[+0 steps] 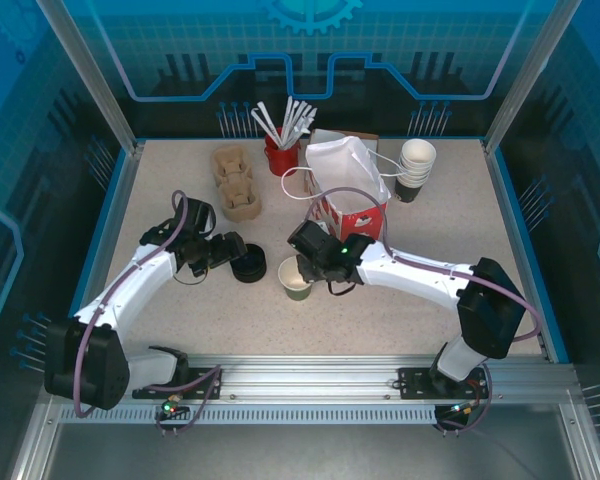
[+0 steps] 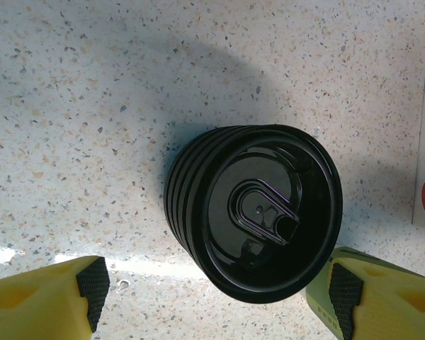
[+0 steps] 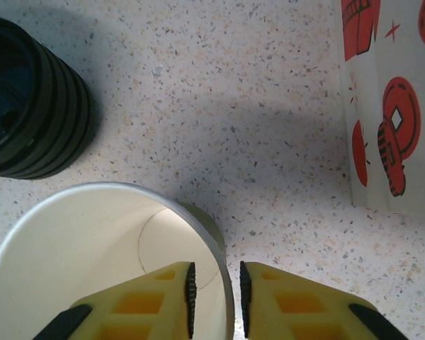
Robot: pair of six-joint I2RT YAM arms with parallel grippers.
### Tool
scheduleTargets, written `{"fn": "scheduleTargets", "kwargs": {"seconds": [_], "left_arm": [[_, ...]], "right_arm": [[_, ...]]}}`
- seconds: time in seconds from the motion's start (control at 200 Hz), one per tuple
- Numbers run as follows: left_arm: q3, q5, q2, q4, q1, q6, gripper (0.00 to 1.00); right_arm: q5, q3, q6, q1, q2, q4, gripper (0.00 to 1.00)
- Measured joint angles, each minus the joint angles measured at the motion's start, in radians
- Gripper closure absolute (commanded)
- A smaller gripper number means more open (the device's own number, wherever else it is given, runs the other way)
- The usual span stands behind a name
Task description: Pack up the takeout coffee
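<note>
The takeout coffee cup (image 1: 296,278), a small paper cup with olive sides and a white inside (image 3: 78,241), stands upright with no lid near the table's middle. My right gripper (image 1: 312,264) straddles its near wall, one finger inside and one outside (image 3: 215,290); the jaws are slightly apart, with a thin gap on each side of the wall. Left of the cup sits a stack of black lids (image 1: 248,266) (image 2: 262,212) (image 3: 28,99). My left gripper (image 1: 226,254) is wide open (image 2: 214,287) just short of the stack, its right finger close to the top lid's rim.
A white paper bag with red prints (image 1: 348,190) (image 3: 393,106) stands open just behind the cup. Behind it to the right is a stack of lidless cups (image 1: 416,165). A red holder of stirrers (image 1: 282,150) and cardboard cup carriers (image 1: 237,185) sit at the back left.
</note>
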State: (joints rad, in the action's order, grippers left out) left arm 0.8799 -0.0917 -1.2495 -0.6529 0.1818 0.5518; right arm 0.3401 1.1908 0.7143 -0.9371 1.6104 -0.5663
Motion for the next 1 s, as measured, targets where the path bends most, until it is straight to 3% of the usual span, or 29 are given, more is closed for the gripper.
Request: {"fn": "scheduleTargets", "kwargs": {"seconds": [0.25,0.535,0.79,1.001], "left_arm": [[0.001,0.028,-0.008,-0.002,0.029,0.000,0.19],[0.027,0.077,-0.058,-0.019,0.079,0.001,0.26],[0.058,0.115,-0.117,-0.023,0.121,0.021,0.45],[0.075,0.141,-0.173,-0.039,0.127,0.038,0.51]], "right_arm": [[0.001,0.069,-0.014,0.002,-0.019,-0.062,0.62],[-0.009,0.081,-0.015,0.002,-0.193,-0.115,0.62],[-0.042,0.072,-0.008,0.007,-0.333,-0.144,0.62],[-0.081,-0.018,0.013,0.035,-0.421,-0.161,0.62]]}}
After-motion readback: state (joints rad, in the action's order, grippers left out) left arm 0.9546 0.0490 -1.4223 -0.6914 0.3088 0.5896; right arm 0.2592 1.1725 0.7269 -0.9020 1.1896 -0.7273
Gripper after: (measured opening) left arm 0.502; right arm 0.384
